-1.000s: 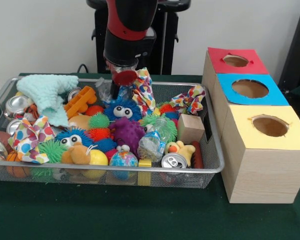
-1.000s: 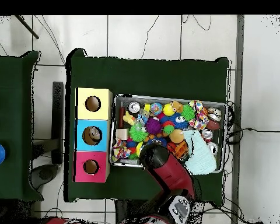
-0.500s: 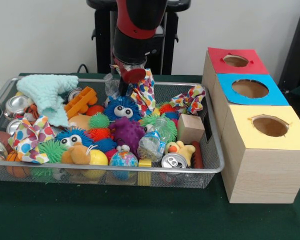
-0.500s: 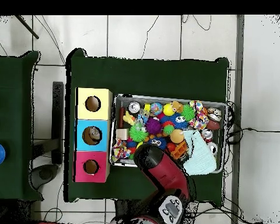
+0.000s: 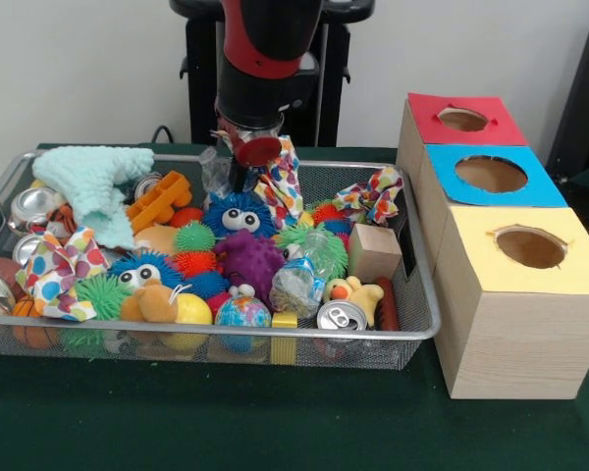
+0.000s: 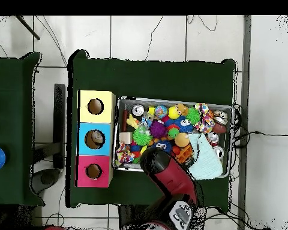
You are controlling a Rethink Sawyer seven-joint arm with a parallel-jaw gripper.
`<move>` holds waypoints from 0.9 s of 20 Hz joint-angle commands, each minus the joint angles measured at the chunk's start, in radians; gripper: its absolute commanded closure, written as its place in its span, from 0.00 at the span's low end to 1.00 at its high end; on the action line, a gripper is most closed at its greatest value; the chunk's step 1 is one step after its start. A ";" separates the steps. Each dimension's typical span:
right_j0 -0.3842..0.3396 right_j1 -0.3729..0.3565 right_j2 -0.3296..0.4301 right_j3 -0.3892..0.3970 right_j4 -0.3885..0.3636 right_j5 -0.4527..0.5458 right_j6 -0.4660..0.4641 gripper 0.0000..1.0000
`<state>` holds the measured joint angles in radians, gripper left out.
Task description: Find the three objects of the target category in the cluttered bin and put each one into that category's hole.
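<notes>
The wire mesh bin (image 5: 275, 336) holds a heap of toys; it also shows in the overhead view (image 6: 170, 100). My gripper (image 5: 238, 167) hangs over the bin's far side, above a blue furry toy. It looks shut on a clear plastic bottle that hangs at its left in the front view, just above the clutter. In the overhead view the arm (image 6: 164, 173) covers the gripper. A second clear plastic bottle lies near the bin's front, by a silver can. A third is not visible. The red-topped box's hole (image 5: 462, 119) is at the back right and also shows from overhead (image 6: 93, 171).
The blue-topped box (image 5: 491, 174) and the yellow-topped box (image 5: 530, 247) stand in a row with the red one, right of the bin. Polka-dot cloths (image 5: 59, 270), a mint cloth (image 5: 93, 182), cans (image 5: 341, 316) and a wooden block (image 5: 375, 252) crowd the bin.
The gripper shifted right along the bin's far side, then back slightly left. The bottle moved with it.
</notes>
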<state>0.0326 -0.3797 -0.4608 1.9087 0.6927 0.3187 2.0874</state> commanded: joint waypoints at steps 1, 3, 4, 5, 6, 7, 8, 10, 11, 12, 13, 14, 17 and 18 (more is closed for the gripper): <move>-0.084 0.011 0.229 0.076 -0.077 -0.229 0.116 1.00; -0.100 -0.004 0.242 0.099 -0.105 -0.253 0.114 1.00; -0.109 -0.016 0.254 0.116 -0.117 -0.266 0.118 1.00; -0.124 -0.026 0.269 0.133 -0.133 -0.282 0.119 1.00; -0.135 -0.038 0.283 0.152 -0.144 -0.294 0.125 1.00; -0.137 -0.046 0.283 0.165 -0.158 -0.308 0.133 1.00; -0.133 -0.054 0.278 0.175 -0.171 -0.323 0.141 1.00; -0.165 -0.067 0.299 0.197 -0.209 -0.355 0.141 1.00; -0.181 -0.074 0.303 0.203 -0.229 -0.364 0.137 1.00; -0.191 -0.076 0.306 0.210 -0.251 -0.381 0.137 1.00; -0.203 -0.085 0.310 0.217 -0.267 -0.384 0.134 1.00; -0.204 -0.092 0.308 0.226 -0.280 -0.392 0.137 1.00; -0.172 -0.118 0.279 0.240 -0.324 -0.403 0.126 1.00; -0.164 -0.121 0.274 0.245 -0.332 -0.414 0.134 1.00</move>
<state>-0.1270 -0.5028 -0.3197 2.0777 0.4472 -0.0536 2.0874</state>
